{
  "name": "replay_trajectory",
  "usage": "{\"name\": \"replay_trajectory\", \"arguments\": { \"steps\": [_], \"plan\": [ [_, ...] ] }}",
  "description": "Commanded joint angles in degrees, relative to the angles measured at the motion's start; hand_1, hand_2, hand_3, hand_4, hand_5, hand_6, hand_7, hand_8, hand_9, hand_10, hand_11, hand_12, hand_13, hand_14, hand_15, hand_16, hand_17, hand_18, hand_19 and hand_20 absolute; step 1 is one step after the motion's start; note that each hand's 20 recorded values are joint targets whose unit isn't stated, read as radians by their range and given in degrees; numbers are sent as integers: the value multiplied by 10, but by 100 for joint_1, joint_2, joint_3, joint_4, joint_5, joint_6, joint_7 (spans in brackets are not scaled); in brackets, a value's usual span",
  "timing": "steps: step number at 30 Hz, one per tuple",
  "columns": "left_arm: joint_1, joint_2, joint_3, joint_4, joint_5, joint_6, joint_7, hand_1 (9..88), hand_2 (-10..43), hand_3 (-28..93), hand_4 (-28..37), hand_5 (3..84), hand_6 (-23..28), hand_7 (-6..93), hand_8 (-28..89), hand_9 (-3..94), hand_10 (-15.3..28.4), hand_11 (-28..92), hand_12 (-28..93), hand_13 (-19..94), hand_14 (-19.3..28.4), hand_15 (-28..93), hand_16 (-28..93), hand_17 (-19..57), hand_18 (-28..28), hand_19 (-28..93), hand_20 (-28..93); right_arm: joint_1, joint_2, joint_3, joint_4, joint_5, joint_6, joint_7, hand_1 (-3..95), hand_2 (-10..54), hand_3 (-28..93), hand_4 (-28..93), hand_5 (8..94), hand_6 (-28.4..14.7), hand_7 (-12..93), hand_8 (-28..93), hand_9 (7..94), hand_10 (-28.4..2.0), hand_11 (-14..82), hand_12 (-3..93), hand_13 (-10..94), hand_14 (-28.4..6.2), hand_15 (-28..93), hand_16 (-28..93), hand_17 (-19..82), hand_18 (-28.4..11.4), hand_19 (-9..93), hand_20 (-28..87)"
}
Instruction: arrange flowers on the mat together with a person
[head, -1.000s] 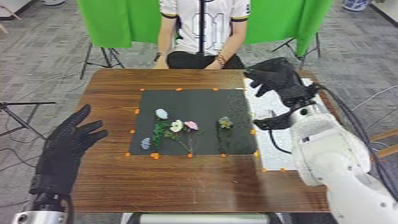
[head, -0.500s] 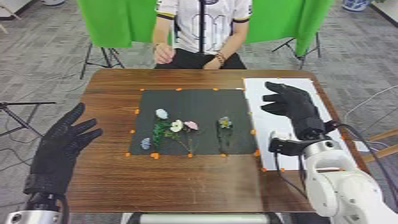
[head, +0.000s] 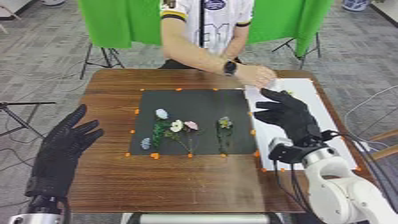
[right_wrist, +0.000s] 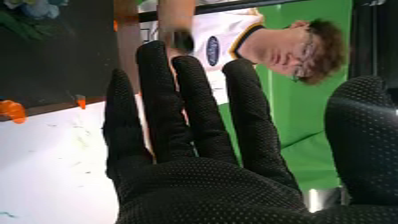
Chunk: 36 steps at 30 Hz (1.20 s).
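In the head view my right hand is open above the white sheet, right of the dark mat. My left hand is open, held off the mat's left side. On the mat are a pale blue flower, a white flower, a pink flower, a grey-blue flower, green leaves and, apart from these, a yellowish flower. A person's hand is over the sheet's far end. In the right wrist view my right hand has straight fingers, with blue flowers beyond.
The brown table surrounds the mat, which has orange markers along its edges. The person's forearm crosses the table's far edge, close to my right hand. Cables hang beside my right arm.
My right hand has come back from the sheet's far end toward the robot. The person has leaned in and stretched an arm over the sheet. The flowers lie as before.
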<state>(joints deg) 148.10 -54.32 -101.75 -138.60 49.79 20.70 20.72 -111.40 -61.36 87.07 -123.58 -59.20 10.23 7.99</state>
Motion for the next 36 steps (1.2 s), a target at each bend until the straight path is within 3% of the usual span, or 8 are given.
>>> {"name": "replay_trajectory", "arguments": {
  "steps": [1, 13, 19, 20, 27, 29, 36],
  "plan": [
    [-25, 22, 13, 20, -6, 13, -6, 175, 21, 774, -283, 294, 32, 145, -111, 303, 172, 207, 105, 209, 244, 434, -71, -90, 230, 461, 115, -310, -90, 105, -42, 92, -35, -92, 188, 70, 722, -264, 489, -22, 125, -110, 498, -193, 145, 137, 418, -208, 413, 95, 94, -263, 509, 110],
    [-16, 45, 51, 26, -43, 6, 25, 175, 22, 774, -283, 293, 33, 145, -111, 304, 174, 212, 106, 223, 245, 442, -78, -93, 238, 466, 115, -341, -109, 163, -54, 253, 20, -110, 181, 73, 727, -265, 496, -21, 129, -113, 510, -193, 151, 137, 427, -208, 427, 96, 99, -267, 513, 124],
    [-55, 31, 68, 21, -19, -1, -73, 177, 24, 773, -283, 294, 34, 146, -112, 303, 174, 210, 105, 237, 234, 427, -80, -91, 238, 468, 112, -374, -113, 163, -72, 260, 88, -71, 178, 77, 726, -266, 500, -23, 129, -113, 514, -194, 154, 137, 431, -210, 432, 96, 100, -268, 514, 127],
    [-36, 55, 87, 3, -52, 71, -62, 178, 24, 772, -283, 294, 34, 146, -112, 304, 174, 211, 105, 239, 236, 430, -78, -91, 239, 469, 112, -367, -125, 167, -59, 233, 52, -83, 178, 77, 726, -266, 500, -23, 129, -113, 515, -194, 154, 137, 431, -210, 433, 96, 101, -268, 515, 127],
    [-36, 53, 81, 1, -52, 95, -31, 183, 26, 773, -283, 291, 34, 148, -112, 299, 174, 212, 106, 236, 246, 443, -76, -93, 237, 472, 113, -434, -125, 206, -106, 236, 29, -98, 176, 79, 726, -264, 501, -24, 129, -112, 516, -195, 154, 136, 431, -209, 436, 93, 101, -268, 516, 128],
    [-79, 28, 94, 6, -37, 95, -117, 183, 26, 773, -283, 291, 35, 149, -112, 299, 175, 214, 107, 233, 251, 452, -74, -94, 237, 474, 115, -448, -124, 215, -122, 314, 16, -109, 176, 80, 726, -264, 503, -25, 129, -112, 517, -195, 154, 136, 432, -210, 437, 93, 101, -268, 516, 128],
    [-59, 84, 127, -2, -55, 107, -57, 184, 29, 773, -283, 290, 39, 156, -113, 295, 176, 219, 111, 225, 260, 479, -75, -97, 235, 477, 120, -507, -108, 207, -145, 251, -5, -168, 177, 81, 728, -262, 506, -26, 130, -113, 521, -195, 159, 135, 434, -209, 445, 92, 102, -268, 518, 130]
  ]
}}
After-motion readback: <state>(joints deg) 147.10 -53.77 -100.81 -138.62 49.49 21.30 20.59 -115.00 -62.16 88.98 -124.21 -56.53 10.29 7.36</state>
